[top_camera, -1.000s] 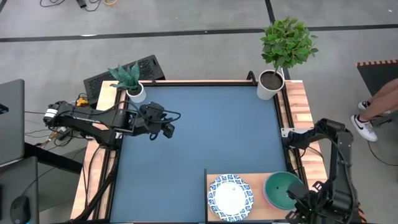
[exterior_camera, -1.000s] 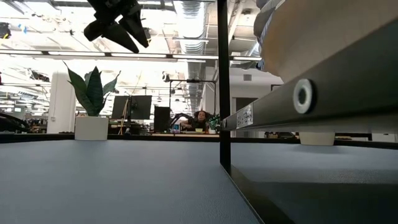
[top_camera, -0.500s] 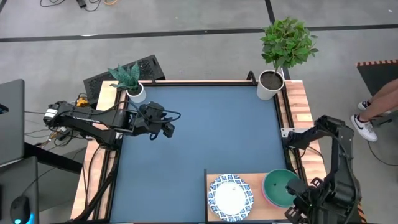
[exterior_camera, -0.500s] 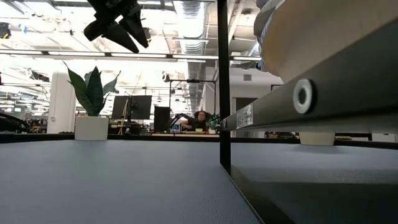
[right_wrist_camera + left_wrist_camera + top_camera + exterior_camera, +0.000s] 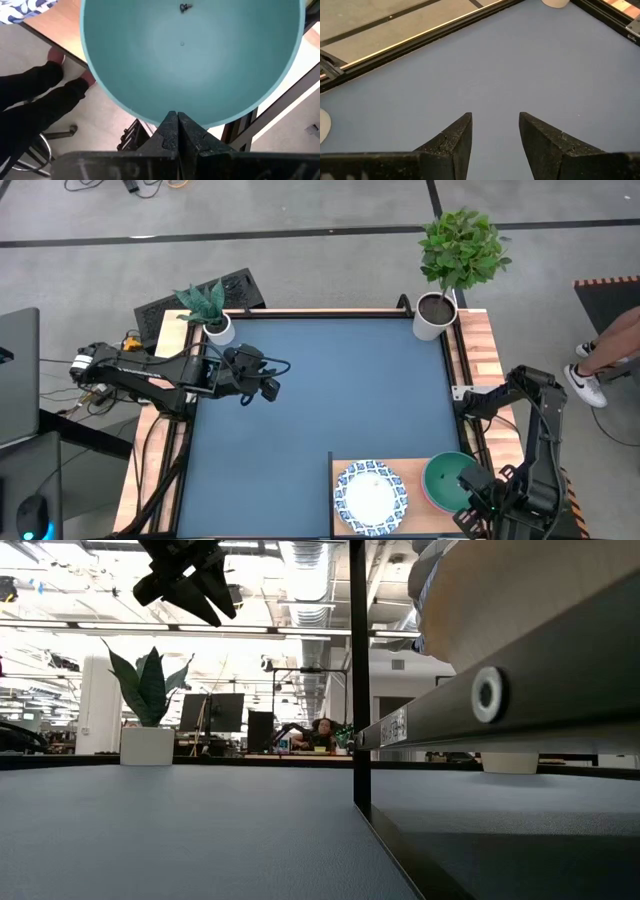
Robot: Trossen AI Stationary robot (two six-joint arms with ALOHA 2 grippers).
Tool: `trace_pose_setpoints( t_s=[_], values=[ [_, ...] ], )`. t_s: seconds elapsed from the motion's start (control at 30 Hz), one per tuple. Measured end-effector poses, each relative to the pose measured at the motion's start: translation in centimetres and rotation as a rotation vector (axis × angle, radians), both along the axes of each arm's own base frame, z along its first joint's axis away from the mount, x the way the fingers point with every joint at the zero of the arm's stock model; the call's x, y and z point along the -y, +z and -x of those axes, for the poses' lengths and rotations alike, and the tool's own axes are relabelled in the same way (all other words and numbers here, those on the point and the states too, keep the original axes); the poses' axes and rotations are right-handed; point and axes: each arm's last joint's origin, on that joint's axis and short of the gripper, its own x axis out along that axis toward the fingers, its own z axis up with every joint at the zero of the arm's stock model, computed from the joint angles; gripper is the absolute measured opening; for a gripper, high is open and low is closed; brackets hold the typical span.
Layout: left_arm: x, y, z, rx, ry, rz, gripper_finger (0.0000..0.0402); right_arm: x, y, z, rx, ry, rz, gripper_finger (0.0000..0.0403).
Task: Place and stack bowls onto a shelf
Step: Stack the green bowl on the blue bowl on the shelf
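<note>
The shelf (image 5: 345, 472) is a light wooden board at the table's near right corner. A white plate with a blue patterned rim (image 5: 370, 496) sits on it. To its right, my right gripper (image 5: 474, 510) is shut, empty, at a green bowl (image 5: 448, 478), which is over a pink bowl whose rim (image 5: 427, 494) peeks out below it. I cannot tell whether the green bowl rests on the pink one. My left gripper (image 5: 270, 388) hangs open above the table's far left part, with nothing between its fingers (image 5: 495, 135). My right gripper's shut fingers are at the green bowl's rim (image 5: 172, 118), not gripping it, at the side toward the table's right near corner. The fingers point down from above. The bowl sits level, its hollow (image 5: 190, 55) facing up.
Two white plant pots stand at the far corners (image 5: 218, 328) (image 5: 434, 315). A dark upright post (image 5: 358, 670) and the shelf's underside (image 5: 520, 690) fill the low view's right half. A person's shoes (image 5: 590, 375) show past the right edge, and dark-trousered legs (image 5: 30, 95) beside the shelf.
</note>
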Motion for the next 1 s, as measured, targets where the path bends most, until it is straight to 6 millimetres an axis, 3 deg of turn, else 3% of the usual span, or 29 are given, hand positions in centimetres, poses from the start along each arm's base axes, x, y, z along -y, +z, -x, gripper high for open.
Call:
trace_pose_setpoints(
  t_s=[0.3, 1.0],
  values=[
    [0.0, 0.0, 0.0, -0.009, -0.009, -0.012, 0.0147, -0.2, -1.6, 0.1, -0.019, 0.001, 0.043, 0.0018],
    [0.0, 0.0, 0.0, -0.018, -0.019, -0.02, 0.0147, 0.4, -0.3, 0.6, -0.037, 0.024, -0.001, 0.0018]
  ],
)
